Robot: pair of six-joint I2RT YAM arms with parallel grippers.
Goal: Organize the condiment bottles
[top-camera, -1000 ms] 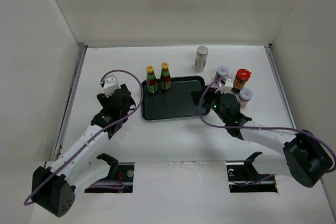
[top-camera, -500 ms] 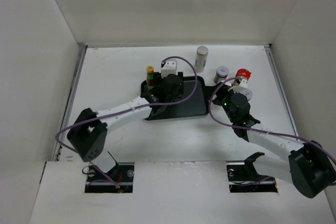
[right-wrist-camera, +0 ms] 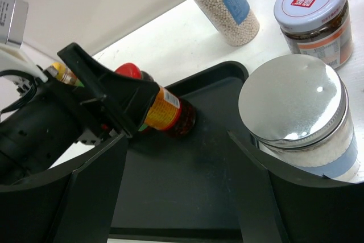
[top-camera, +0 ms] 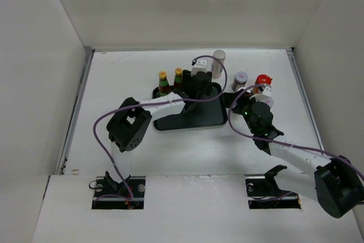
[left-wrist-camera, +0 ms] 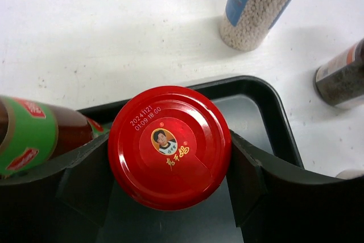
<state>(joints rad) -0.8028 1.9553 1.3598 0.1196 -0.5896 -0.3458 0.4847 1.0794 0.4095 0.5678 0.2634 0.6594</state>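
- Black tray [top-camera: 206, 116]; two yellow-capped sauce bottles [top-camera: 164, 83] at its far left corner
- Left gripper [left-wrist-camera: 169, 153] pinching red-lidded jar [right-wrist-camera: 168, 115] at the tray's far right corner
- Right gripper [right-wrist-camera: 176, 140] spread, empty; grey-lidded shaker jar [right-wrist-camera: 293, 112] beside its right finger, off the tray

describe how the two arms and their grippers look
The left arm and right arm match: white tubular links between bulky black joint housings, each trailed by a loose purple cable. The left gripper and right gripper each have two broad matte black fingers. A white camera block tops the left wrist; a small green light shows on the right.
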